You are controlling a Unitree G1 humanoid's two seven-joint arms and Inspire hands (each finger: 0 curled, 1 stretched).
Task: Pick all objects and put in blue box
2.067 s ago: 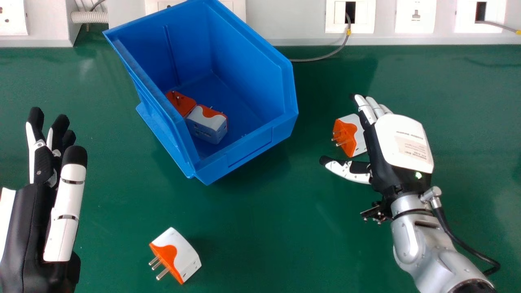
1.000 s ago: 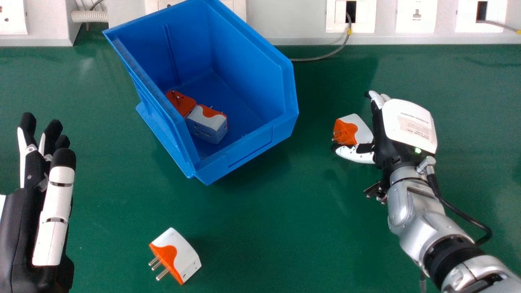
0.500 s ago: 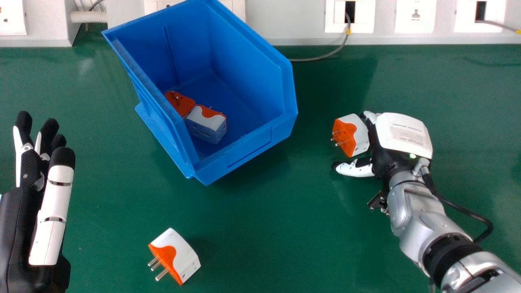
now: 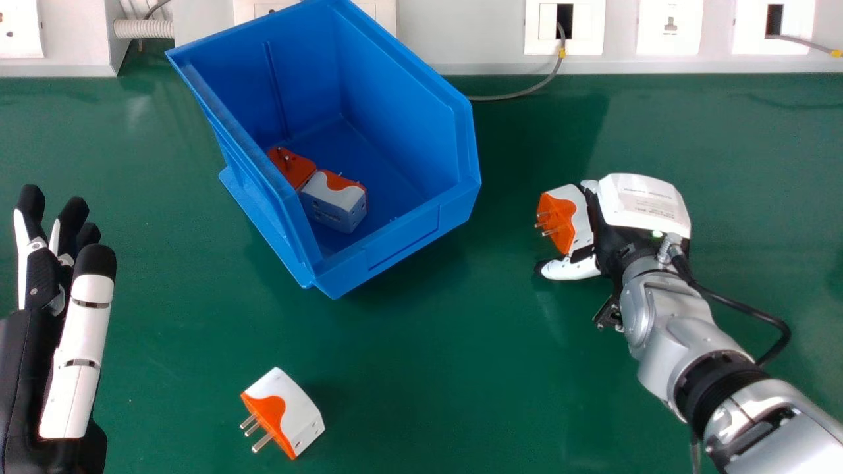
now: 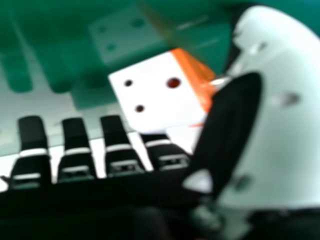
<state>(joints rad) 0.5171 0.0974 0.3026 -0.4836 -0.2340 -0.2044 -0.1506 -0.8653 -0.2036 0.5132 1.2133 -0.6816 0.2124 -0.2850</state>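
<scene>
A: Where is the rt hand [image 4: 642, 204] seen, pls?
B: It is seen rt of the blue box [image 4: 403, 240], w/ its thumb [image 5: 280, 130] and fingers [image 5: 75, 150] placed around one side of a white-and-orange plug adapter [image 4: 565, 219].
A: Is the adapter pinched?
B: The fingers are seen loosely extended, side by side w/ small gaps btwn them, and the thumb is held apart from them, at the adapter's near side. Whether a firm pinch is made cannot be told. The adapter's pins are pointed twd the box.
A: And the box, how is it placed?
B: It is set at an angle close to the far edge of the green table [image 4: 428, 382]. Inside, on its floor by the left wall, 2 adapters are found: an orange-faced one [image 4: 292, 166] and, just beside it, a white one w/ orange top [image 4: 334, 203].
A: Is any other adapter left outside?
B: Yes, 1 more adapter [image 4: 283, 413] is seen on the table, farther from the far edge than the box, w/ its pins pointed left. It is touched by nothing but the table.
A: The left hand [image 4: 72, 355]?
B: It is held at the left side of the head view, fingers straight.
</scene>
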